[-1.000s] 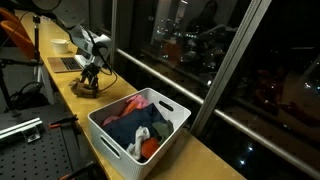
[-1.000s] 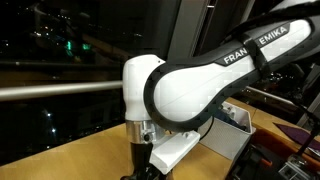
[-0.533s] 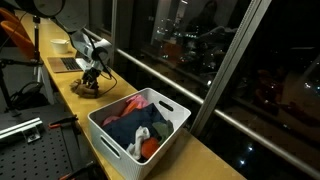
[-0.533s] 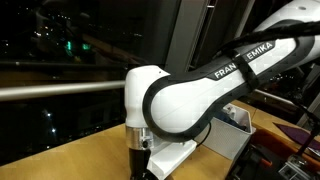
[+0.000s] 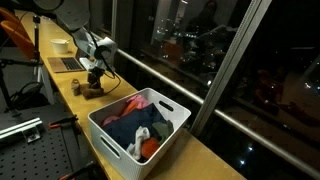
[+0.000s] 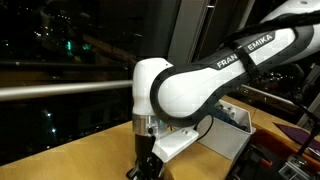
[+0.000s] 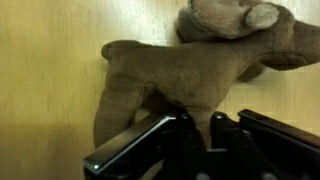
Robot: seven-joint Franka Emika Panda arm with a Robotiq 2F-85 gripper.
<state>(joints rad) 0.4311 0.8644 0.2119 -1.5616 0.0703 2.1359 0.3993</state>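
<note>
A brown plush animal (image 7: 190, 65) lies on the wooden table (image 7: 40, 80). In the wrist view my gripper (image 7: 200, 118) comes in from the bottom, its two black fingers shut on a leg-like part of the plush, with brown fabric pinched between them. In an exterior view the gripper (image 5: 93, 80) points down at the plush (image 5: 90, 89) on the long counter. From the closer exterior view the white arm (image 6: 175, 90) fills the frame and the gripper (image 6: 148, 165) reaches the tabletop at the bottom edge.
A white basket (image 5: 108, 136) full of mixed clothes stands on the counter nearer the camera. A laptop (image 5: 65, 63) and a pale bowl (image 5: 62, 45) lie beyond the arm. Dark window glass (image 5: 200, 50) runs along the counter's far side.
The jaws have gone from wide open to shut on the plush. The arm has shifted slightly and come lower over the toy.
</note>
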